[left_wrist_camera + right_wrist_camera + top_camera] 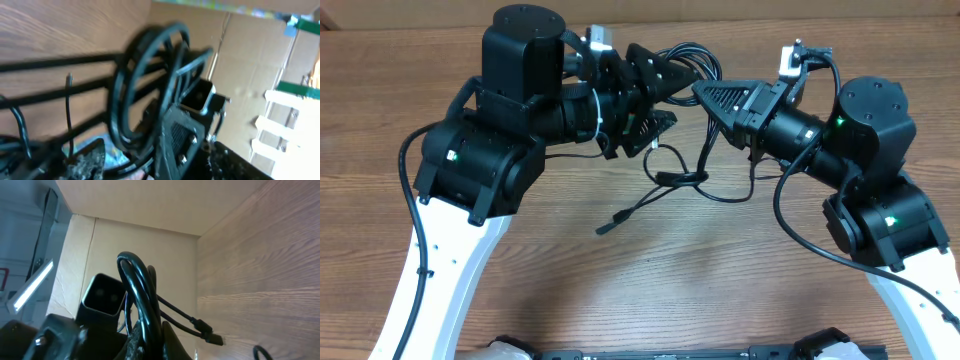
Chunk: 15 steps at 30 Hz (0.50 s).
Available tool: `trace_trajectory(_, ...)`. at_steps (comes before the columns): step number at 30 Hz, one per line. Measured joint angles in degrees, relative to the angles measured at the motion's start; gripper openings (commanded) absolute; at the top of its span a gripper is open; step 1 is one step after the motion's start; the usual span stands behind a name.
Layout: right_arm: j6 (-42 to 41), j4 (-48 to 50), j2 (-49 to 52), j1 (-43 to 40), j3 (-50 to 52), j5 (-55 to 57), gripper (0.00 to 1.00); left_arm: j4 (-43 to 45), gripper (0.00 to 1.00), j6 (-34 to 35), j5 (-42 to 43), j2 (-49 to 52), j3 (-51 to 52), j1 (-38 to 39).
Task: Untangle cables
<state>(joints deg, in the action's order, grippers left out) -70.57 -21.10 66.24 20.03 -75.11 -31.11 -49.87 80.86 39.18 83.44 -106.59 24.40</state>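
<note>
The cables [682, 180] are thin black cords, tangled and partly lifted above the wooden table. Their loops rise to my two grippers, and one plug end [606, 228] hangs above the table. My right gripper [700, 93] points left and is shut on a bunch of cable loops [142, 290], pinched at the right gripper [152, 325]. A plug [210, 335] hangs beside it. My left gripper [682, 102] faces it tip to tip. In the left wrist view, the left gripper [130, 150] has its fingers apart around blurred cable loops [145, 85].
A cardboard wall [740, 12] runs along the table's far edge, close behind both grippers. The left arm's bulky body [510, 110] and the right arm's body [870, 150] flank the tangle. Thick arm cables [790, 215] hang by the right arm.
</note>
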Motion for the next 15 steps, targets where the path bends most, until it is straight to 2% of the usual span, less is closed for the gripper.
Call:
trace_trajectory(2, -0.42, 0.55, 0.0, 0.0, 0.0, -0.24, 0.04, -1.62, 0.5, -0.04, -2.69, 0.0, 0.0, 0.0)
trace_trajectory(10, -0.85, 0.52, 0.04, 0.0, 0.0, -1.95, 0.04, -3.78, 0.39, -0.26, -8.7, 0.0, 0.0, 0.0)
trace_trajectory(13, -0.83, 0.48, 0.04, 0.0, 0.0, -2.62, 0.04, -3.74, 0.28, -0.22, -9.86, 0.0, 0.0, 0.0)
trace_trajectory(15, -0.85, 0.48, 0.04, 0.0, 0.0, -3.23, 0.04, -3.74, 0.24, -0.28, -10.16, 0.0, 0.0, 0.0)
